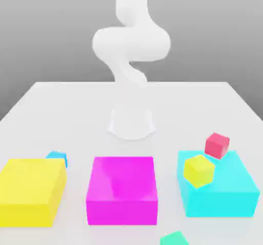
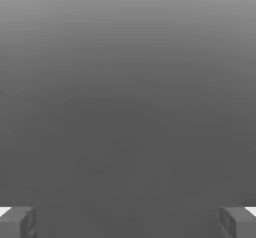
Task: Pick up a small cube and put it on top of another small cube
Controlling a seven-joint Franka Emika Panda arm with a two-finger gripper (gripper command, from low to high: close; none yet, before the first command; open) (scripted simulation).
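The gripper [image 2: 128, 222] hangs with its two grey fingertips [image 2: 17, 222] spread wide, nothing between them, facing blank grey backdrop; in the exterior view the white Panda arm [image 1: 131, 43] rises from its round base [image 1: 131, 123] at mid-table, folding over itself and leaving the frame at the top; the small green cube [image 1: 173, 238] lies at the near table edge, before the magenta box [image 1: 122, 188]; the small light-blue cube [image 1: 57, 157] peeks from behind the yellow box [image 1: 32, 190], well apart from the green one; a small yellow cube [image 1: 199, 170] and small red cube [image 1: 217, 145] sit on the cyan box [image 1: 221, 187].
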